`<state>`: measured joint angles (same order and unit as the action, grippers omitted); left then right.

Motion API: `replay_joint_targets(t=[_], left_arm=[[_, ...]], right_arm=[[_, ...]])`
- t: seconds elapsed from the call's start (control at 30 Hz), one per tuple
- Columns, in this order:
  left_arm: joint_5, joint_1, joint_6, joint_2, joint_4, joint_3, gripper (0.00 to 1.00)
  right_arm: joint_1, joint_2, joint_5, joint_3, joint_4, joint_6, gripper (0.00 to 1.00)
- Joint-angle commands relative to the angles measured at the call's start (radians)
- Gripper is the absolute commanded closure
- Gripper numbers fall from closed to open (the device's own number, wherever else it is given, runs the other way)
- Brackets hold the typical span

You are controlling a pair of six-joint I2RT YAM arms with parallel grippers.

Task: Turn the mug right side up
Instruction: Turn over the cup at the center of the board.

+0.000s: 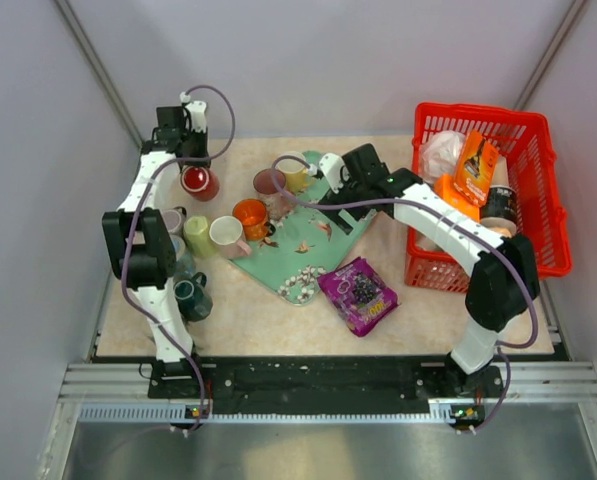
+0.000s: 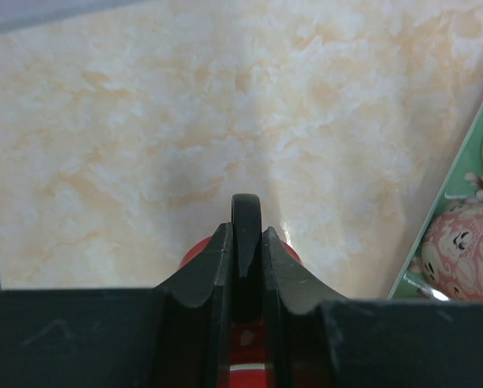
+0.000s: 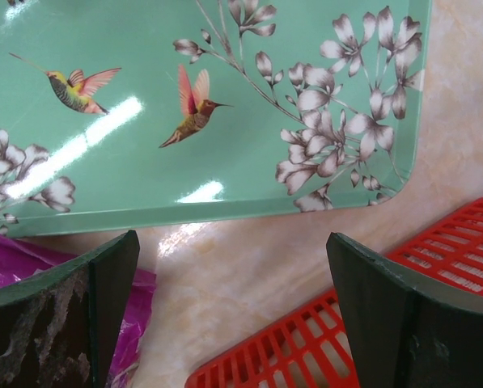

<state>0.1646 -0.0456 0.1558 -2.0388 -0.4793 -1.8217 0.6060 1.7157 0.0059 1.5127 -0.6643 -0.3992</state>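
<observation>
Mug [image 1: 199,182] [image 2: 194,249]: red, held above the table [image 1: 428,320] at the far left, just left of the other cups; which way up it is cannot be told.
Handle [image 2: 247,226]: dark loop, upright between the fingers.
Left hand [image 1: 195,166] [image 2: 246,230]: narrow, fingers pressed to both sides of the handle, no gap showing.
Right hand [image 1: 338,185] [image 3: 233,307]: wide, holding nothing, above the right corner of the tray.
Tray [image 1: 308,250] [image 3: 225,105]: green, printed with birds and flowers, in the middle.
Basket [image 1: 538,200] [image 3: 322,339]: red, at the right.
Packet [image 1: 358,295] [image 3: 14,259]: purple, near the tray's near edge.
</observation>
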Motion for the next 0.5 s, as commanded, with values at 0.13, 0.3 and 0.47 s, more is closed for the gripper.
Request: replay_joint_targets(t=[0.13,0.3,0.47], left_arm=[[0.07,-0.016,-0.071,0.176,0.274,-0.005,1.0],[0.193,-0.017,-0.218,0.245,0.278,-0.008,1.0],[0.363,-0.019,-0.415,0.365,0.382,0.102,1.0]], right_arm=[[0.009,0.041,-0.04,0.106,0.038,0.023,0.01],[-0.031,0.062,-0.139,0.184,0.043,0.112,0.01],[-0.13,0.107,-0.419,0.3,0.107,0.319,0.01]])
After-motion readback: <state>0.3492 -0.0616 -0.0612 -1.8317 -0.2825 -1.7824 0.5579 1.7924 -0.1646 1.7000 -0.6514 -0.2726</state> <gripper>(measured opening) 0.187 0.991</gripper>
